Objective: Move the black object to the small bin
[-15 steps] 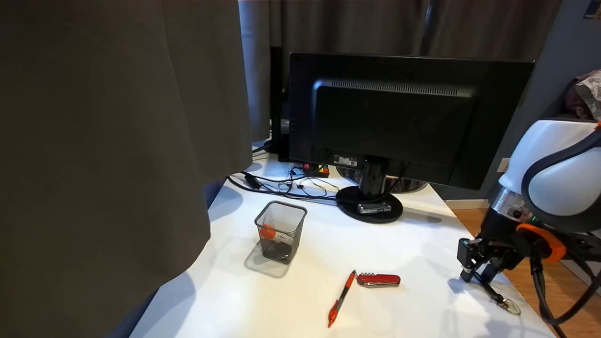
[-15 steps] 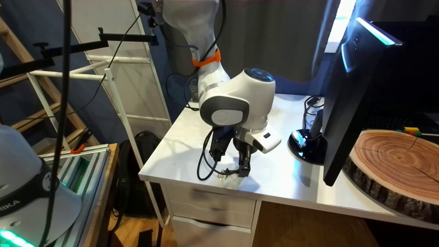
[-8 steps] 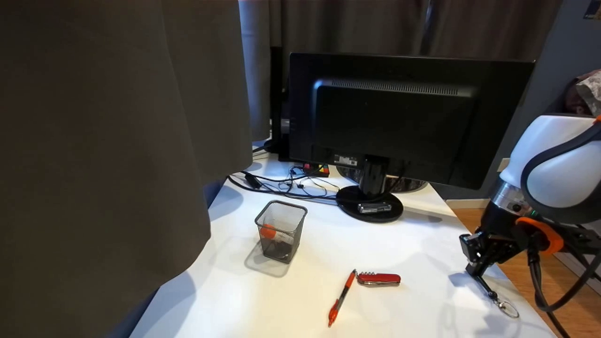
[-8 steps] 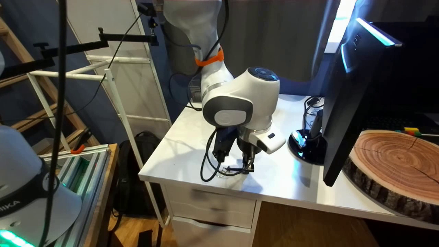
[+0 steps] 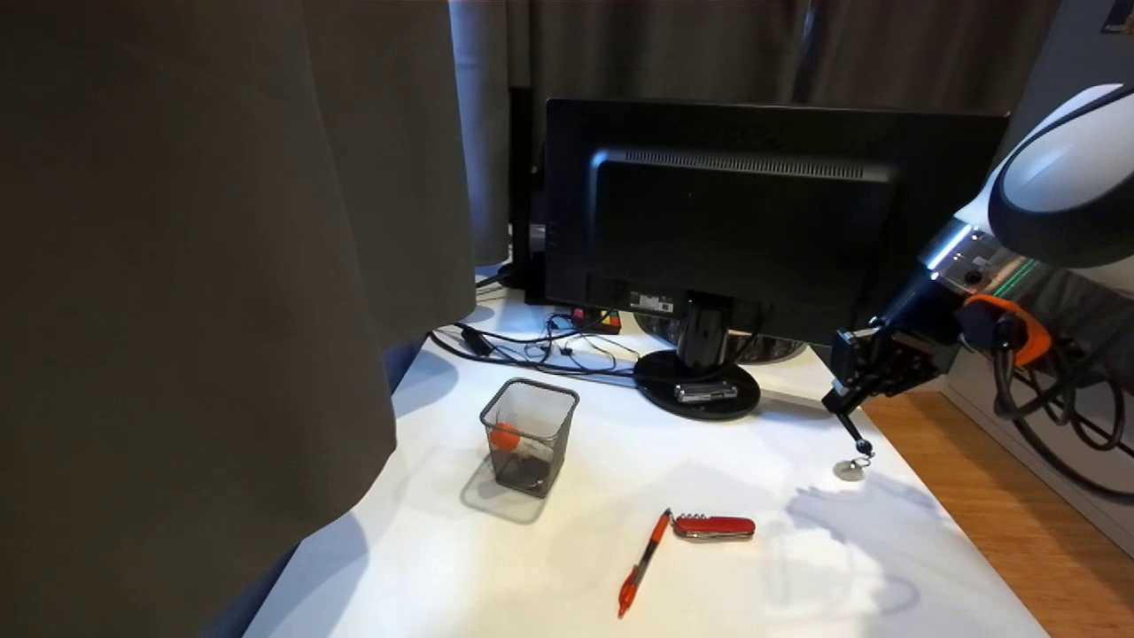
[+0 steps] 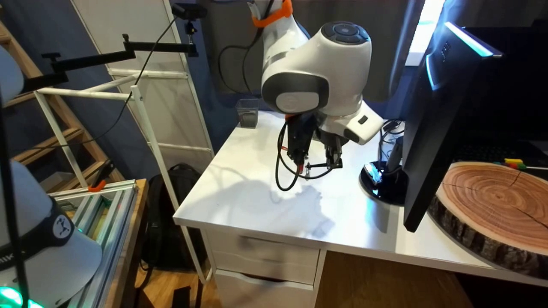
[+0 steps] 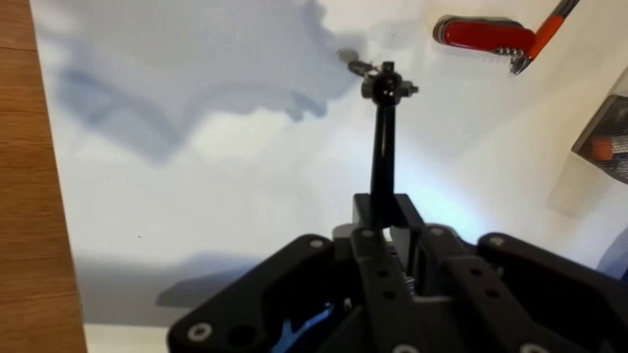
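The black object is a thin black stick with a metal ring on its far end. It also shows in the wrist view, pointing away from the fingertips. My gripper is shut on its near end. In an exterior view my gripper holds it tilted down, above the white table near the table's side edge. The small bin is a grey mesh square cup with a dark rim and an orange thing inside. It stands well apart from my gripper, and also shows in an exterior view and cut off in the wrist view.
A red pocket knife and a red pen lie on the table between my gripper and the bin. A large monitor stands on a round black base behind. Cables lie at the back. A curtain hangs beside the table.
My gripper has closed on the black stick and lifted it off the table. The arm has risen and moved inward from the table's near edge. The bin, knife and pen have not moved.
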`<action>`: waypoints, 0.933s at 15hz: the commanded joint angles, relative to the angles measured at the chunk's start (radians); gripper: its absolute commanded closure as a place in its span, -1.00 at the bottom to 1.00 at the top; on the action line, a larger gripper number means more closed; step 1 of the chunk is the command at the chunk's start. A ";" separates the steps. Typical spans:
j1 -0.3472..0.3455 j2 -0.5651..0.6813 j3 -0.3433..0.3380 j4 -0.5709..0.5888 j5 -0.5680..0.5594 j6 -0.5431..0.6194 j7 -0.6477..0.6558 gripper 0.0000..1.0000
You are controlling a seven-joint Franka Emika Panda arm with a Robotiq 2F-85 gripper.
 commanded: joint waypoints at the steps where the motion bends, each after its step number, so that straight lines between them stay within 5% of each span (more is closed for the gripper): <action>1: 0.032 0.002 -0.030 0.002 0.023 -0.006 -0.015 0.74; 2: 0.017 0.031 0.000 0.005 0.065 -0.014 -0.008 0.93; 8: 0.060 0.132 0.196 0.200 0.184 0.201 0.014 0.93; 12: 0.156 0.182 0.162 0.386 0.117 0.342 0.031 0.93; 13: 0.203 0.197 0.111 0.428 0.092 0.297 0.035 0.93; 14: 0.142 0.123 0.168 0.319 0.133 0.295 0.033 0.74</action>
